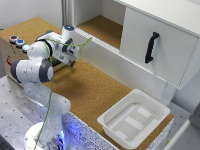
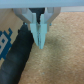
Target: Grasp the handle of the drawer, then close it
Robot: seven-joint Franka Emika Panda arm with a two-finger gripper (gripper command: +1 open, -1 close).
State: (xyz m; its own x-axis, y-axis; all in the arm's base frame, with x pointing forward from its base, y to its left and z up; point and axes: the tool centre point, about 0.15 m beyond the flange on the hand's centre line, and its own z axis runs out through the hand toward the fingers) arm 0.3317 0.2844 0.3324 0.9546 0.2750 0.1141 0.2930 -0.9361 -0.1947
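One dark bar, most likely the handle [image 2: 17, 57], lies just beside the fingertips in the wrist view. It runs across a light-brown face with blue markings that is probably the drawer [image 2: 7, 29] front. The blur prevents a firmer identification.

In the exterior view the drawer belongs to the wooden box [image 1: 7, 54] topped with coloured buttons [image 1: 16, 41]. The arm hides the drawer front, so its opening cannot be judged.

The gripper [image 2: 40, 43] hangs close to the box, over the cork worktop [image 1: 95, 90]. Its jaws are narrow, almost together, and hold nothing. No contact with the bar is visible.

Recommended procedure for the grasp:
- Spread the jaws wider than the bar before any approach; at the present gap they would strike it, not straddle it.
- Centre the bar between the fingers, then close firmly.
- Push straight toward the box, along the drawer's travel, to avoid jamming.

Well away from the box stand the white panel [image 1: 145, 30] with its long handle [image 1: 151, 47] and the white tub [image 1: 150, 125]; neither is involved.
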